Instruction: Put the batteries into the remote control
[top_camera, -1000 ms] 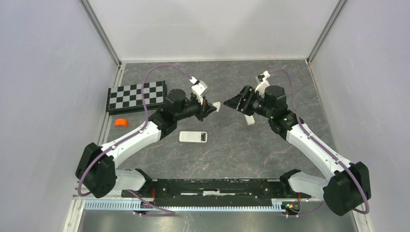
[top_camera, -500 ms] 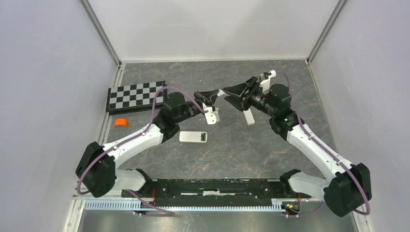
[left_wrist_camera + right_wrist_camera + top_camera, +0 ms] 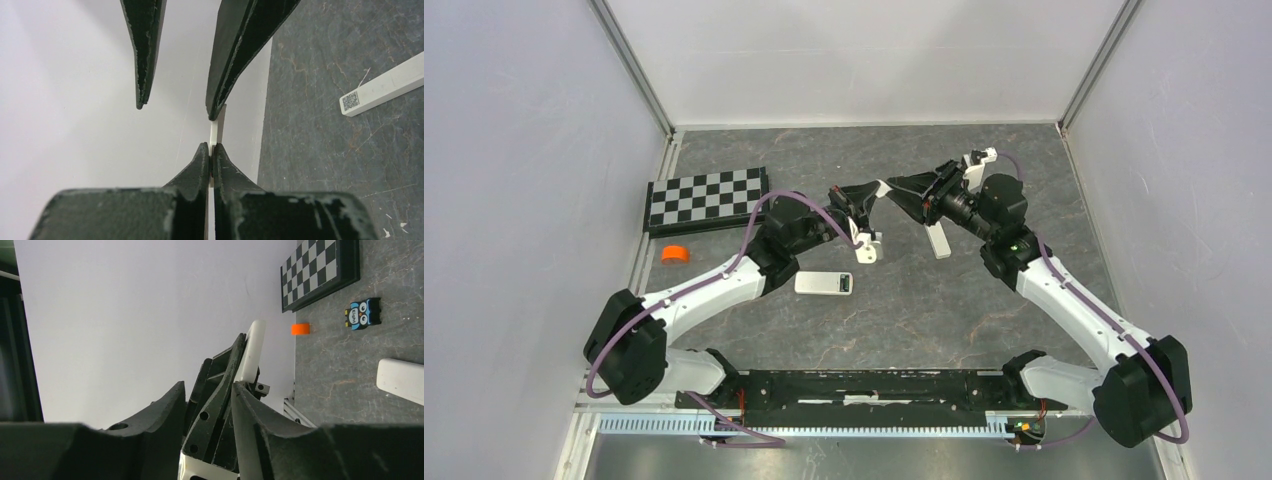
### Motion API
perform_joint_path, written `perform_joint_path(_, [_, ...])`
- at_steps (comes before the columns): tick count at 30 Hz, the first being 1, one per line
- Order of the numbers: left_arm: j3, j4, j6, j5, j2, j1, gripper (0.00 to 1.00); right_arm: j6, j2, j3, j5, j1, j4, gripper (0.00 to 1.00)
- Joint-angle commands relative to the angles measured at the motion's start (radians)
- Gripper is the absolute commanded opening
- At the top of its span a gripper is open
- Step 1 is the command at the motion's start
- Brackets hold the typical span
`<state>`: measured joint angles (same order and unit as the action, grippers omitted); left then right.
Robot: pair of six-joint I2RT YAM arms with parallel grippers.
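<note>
Nearest the arm bases, just below the middle of the overhead frame, the flat white rounded remote control (image 3: pixel 820 283) lies on the grey stone-patterned table (image 3: pixel 904 310). Its right end is dark, and whether batteries sit there is too small to tell. Left of it, by the table's left edge, rests a small orange cylinder (image 3: pixel 674 254). Right of the remote and a little farther up lies a slim white bar (image 3: pixel 938 241); the left wrist view shows a QR label on one end. Above the remote, raised off the table, the left gripper (image 3: pixel 870 193) has its black fingers pressed together on a thin white plastic plate (image 3: pixel 216 131), pinched edge-on. The right gripper (image 3: pixel 894 190) faces it tip to tip, partly open and holding nothing, one finger (image 3: pixel 235 55) close to the plate's far edge. A blue owl-printed block (image 3: pixel 364 313) shows in the right wrist view near the orange cylinder. Farthest, at upper left, lies the black-framed grey and white checkerboard (image 3: pixel 707 197)
</note>
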<state>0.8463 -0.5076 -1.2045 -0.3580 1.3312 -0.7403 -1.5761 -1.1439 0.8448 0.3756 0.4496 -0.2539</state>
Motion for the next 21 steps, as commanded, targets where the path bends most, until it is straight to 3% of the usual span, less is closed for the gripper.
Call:
perform_joint_path(1, [0.034,-0.062,-0.063,0.036,0.005,-0.005,0.02,-0.021,0.02,-0.017,-0.007,0.001,-0.012,0.47])
perform_joint_path(5, [0.033,-0.062,-0.068,0.05,0.009,-0.005,0.02,-0.008,0.032,-0.024,-0.008,0.001,0.002,0.6])
perform_joint_path(8, [0.033,-0.062,-0.057,0.04,0.004,-0.005,0.02,0.011,0.03,-0.028,-0.015,0.001,0.029,0.62])
perform_joint_path(16, [0.016,-0.062,-0.046,0.005,-0.026,-0.015,0.02,-0.046,-0.012,-0.054,-0.043,0.001,-0.121,0.45])
perform_joint_path(21, [0.01,-0.054,-0.045,-0.005,-0.043,-0.022,0.03,-0.054,-0.035,-0.009,-0.039,0.001,-0.14,0.43])
